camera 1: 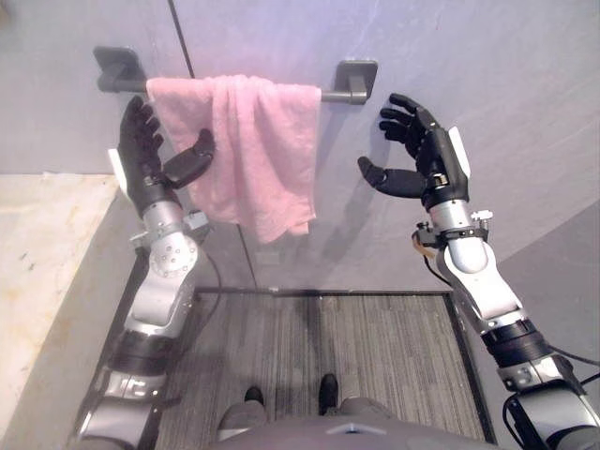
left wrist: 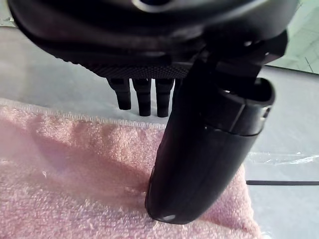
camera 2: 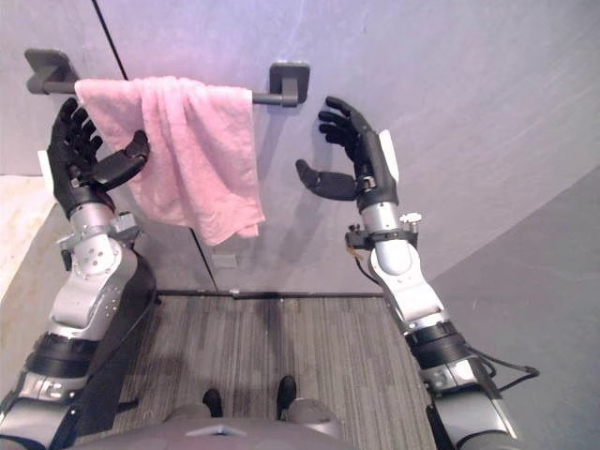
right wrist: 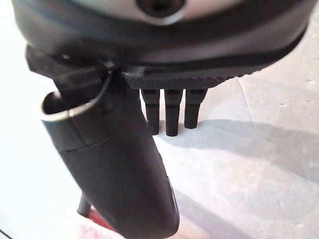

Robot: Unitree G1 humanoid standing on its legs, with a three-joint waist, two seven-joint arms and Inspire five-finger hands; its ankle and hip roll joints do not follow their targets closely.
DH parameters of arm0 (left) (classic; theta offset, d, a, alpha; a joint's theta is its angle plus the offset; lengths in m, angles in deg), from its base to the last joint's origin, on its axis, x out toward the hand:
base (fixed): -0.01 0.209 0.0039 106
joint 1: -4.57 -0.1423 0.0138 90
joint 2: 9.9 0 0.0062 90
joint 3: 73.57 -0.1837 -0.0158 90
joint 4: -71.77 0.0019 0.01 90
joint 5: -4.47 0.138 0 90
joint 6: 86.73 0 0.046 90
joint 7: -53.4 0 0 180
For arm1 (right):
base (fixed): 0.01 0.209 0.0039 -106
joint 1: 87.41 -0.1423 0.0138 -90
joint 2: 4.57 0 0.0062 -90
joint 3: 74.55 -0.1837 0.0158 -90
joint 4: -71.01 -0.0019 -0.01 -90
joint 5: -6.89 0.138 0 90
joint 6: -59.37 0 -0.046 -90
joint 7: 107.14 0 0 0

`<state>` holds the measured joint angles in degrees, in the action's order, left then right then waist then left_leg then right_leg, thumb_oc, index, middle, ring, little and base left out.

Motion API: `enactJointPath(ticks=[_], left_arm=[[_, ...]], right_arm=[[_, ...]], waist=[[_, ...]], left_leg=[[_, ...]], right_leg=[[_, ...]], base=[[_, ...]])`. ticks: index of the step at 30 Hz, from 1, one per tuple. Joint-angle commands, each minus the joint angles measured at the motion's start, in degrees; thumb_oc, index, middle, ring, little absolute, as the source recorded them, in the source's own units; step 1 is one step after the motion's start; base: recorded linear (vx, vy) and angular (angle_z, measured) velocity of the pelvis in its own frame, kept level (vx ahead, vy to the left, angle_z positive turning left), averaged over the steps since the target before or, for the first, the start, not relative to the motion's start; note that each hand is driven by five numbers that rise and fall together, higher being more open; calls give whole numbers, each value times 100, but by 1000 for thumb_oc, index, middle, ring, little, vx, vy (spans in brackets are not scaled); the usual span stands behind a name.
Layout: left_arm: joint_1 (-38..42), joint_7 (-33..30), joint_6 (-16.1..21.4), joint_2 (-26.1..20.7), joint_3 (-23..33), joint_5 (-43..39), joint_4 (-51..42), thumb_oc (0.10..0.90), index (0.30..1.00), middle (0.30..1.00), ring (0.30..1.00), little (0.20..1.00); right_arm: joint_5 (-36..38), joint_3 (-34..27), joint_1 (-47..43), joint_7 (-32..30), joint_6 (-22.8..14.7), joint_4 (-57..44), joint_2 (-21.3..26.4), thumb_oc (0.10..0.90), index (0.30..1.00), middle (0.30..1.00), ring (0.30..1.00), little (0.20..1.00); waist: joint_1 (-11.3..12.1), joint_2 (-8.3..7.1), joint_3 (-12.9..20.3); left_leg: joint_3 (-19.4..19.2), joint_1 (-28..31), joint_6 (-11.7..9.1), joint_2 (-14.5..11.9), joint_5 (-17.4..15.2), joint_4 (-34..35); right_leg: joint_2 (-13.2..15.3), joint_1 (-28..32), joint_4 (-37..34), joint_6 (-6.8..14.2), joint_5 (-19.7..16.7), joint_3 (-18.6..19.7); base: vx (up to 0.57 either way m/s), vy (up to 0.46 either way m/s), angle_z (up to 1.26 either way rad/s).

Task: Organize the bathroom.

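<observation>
Presently, the pink towel (camera 1: 251,150) hangs draped over the dark towel bar (camera 1: 337,95), which is fixed to the grey wall (camera 1: 487,84) by two dark brackets. The cloth is spread across the middle of the bar, with its lower edge hanging unevenly and the longest corner dropping at the towel's right side. The left hand (camera 1: 150,159) is raised at the towel's left edge: its fingers (camera 1: 141,127) stand straight up beside the cloth, released and holding nothing, while the thumb (camera 1: 192,159) reaches across the front of the towel. In the left wrist view the thumb tip (left wrist: 164,214) rests against the pink pile, with the fingers extended beyond the towel's hemmed edge; no fold of cloth is pinched between thumb and fingers. The right hand (camera 1: 422,150) is raised well apart from the towel, to the right of the bar's right bracket (camera 1: 358,77), close before the wall. Its fingers (camera 1: 405,117) are spread and only lightly bent, released, with the thumb pointing toward the towel. In the right wrist view the fingers (right wrist: 172,112) project straight over the pale wall surface, grasping nothing. Below, a grey striped floor mat (camera 1: 375,347) lies at the foot of the wall.
</observation>
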<state>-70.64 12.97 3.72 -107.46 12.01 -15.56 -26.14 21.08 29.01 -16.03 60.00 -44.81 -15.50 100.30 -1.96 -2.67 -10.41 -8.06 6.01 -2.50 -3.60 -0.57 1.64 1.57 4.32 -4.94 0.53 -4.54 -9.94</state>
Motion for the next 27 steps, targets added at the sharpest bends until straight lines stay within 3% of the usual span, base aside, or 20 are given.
enactJointPath(ticks=[1, 4, 8, 17, 27], left_arm=[[210, 600, 29, -285, -75, -263, -160, 800, 900, 900, 900, 900], [61, 959, -220, -264, -66, -511, -195, 800, 900, 900, 900, 900], [9, 1197, -348, -304, -81, -661, -165, 800, 900, 900, 900, 900], [34, 2011, -1083, -439, -287, -964, -61, 800, 900, 900, 900, 900], [142, 2003, -1116, -598, -297, -776, 83, 800, 900, 900, 900, 900]], right_arm=[[105, 5, -707, 191, -303, -438, 121, 800, 900, 900, 900, 900], [310, 8, -685, 364, -115, -492, 102, 800, 900, 900, 900, 900], [613, 41, -645, 656, 162, -660, 84, 800, 900, 900, 900, 900], [1443, 262, -546, 1241, 917, -851, -138, 800, 900, 900, 900, 900], [1736, 588, -1023, 1759, 1255, -796, -313, 800, 900, 900, 900, 900]], waist=[[-47, 98, 579], [-63, 205, 656], [-68, 225, 700], [-72, 263, 743], [81, 198, 753]], left_leg=[[273, -45, 33, 76, 47, 84], [141, 47, 17, 74, 61, 336], [100, -24, 38, 149, 24, 336], [-27, -85, 184, 306, -45, 336], [-243, -59, 268, 376, -101, 336]], right_leg=[[-194, 176, 359, 407, 690, 93], [-28, 119, 364, 546, 665, -25], [128, 56, 361, 664, 594, -89], [362, -117, 479, 852, 492, -142], [582, -189, 555, 1026, 379, -317]], base=[[103, 209, -16], [96, 210, -4], [63, 156, 1], [56, 113, 1], [77, 69, 2]])
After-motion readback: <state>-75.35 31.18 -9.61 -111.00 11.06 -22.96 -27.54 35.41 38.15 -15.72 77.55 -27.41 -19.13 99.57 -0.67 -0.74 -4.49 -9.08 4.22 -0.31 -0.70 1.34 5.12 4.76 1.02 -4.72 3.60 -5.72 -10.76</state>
